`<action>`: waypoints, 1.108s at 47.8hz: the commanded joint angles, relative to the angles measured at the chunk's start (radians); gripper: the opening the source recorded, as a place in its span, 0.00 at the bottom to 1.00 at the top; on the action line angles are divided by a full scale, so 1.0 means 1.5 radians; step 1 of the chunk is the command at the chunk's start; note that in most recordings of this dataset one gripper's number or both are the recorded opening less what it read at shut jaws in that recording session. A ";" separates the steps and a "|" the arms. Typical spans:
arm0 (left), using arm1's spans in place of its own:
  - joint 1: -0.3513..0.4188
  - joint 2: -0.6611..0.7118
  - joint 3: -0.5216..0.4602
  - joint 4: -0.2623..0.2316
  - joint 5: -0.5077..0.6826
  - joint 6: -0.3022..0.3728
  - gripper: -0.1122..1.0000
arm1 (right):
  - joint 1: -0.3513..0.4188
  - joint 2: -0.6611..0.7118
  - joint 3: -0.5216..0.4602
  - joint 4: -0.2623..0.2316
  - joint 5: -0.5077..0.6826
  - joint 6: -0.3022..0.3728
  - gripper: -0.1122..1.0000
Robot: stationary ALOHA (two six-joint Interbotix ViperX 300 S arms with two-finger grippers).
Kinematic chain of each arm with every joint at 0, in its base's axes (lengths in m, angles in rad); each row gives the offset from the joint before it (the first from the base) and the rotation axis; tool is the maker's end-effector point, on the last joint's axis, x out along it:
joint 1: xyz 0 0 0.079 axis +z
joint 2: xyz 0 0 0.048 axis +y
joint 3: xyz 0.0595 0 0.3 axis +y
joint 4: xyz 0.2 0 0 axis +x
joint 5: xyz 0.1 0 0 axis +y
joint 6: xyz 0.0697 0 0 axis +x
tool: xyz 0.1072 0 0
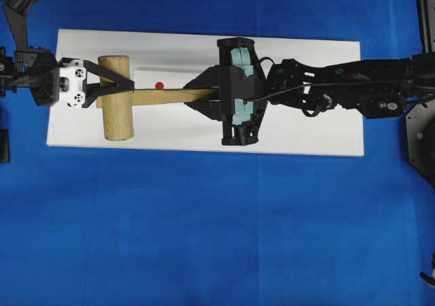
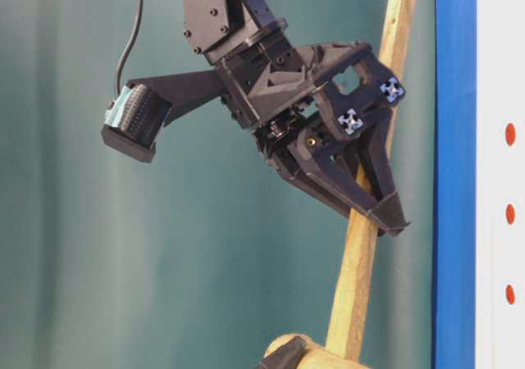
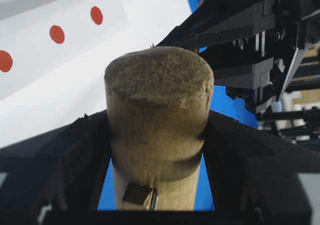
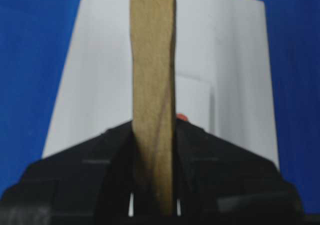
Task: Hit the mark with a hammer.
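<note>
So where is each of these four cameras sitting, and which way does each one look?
Overhead: looks straight down on the white board, both arms, the hammer.
Table-level: low, side-on, at the right gripper on the handle.
Left wrist: along the left gripper at the hammer head.
Right wrist: along its fingers, up the handle.
Shared: the hammer shows in all four; red marks in all.

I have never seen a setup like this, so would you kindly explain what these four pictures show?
Two black robot arms work over a white board on a blue cloth. One picture looks down from above, one looks from table height, and two come from cameras on the wrists. The left gripper has its jaws around the head of a wooden hammer. The right gripper has its jaws closed on the handle. A red mark shows on the board beside the handle.
</note>
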 commanded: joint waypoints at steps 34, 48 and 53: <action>-0.001 -0.010 -0.027 0.004 -0.007 0.024 0.94 | 0.002 -0.015 -0.007 0.001 -0.008 0.009 0.17; 0.001 -0.082 0.004 0.003 0.008 0.024 0.91 | 0.009 -0.086 0.059 0.010 -0.011 0.011 0.17; 0.001 -0.123 0.020 0.003 0.025 0.025 0.91 | 0.013 -0.127 0.099 0.020 -0.025 0.011 0.17</action>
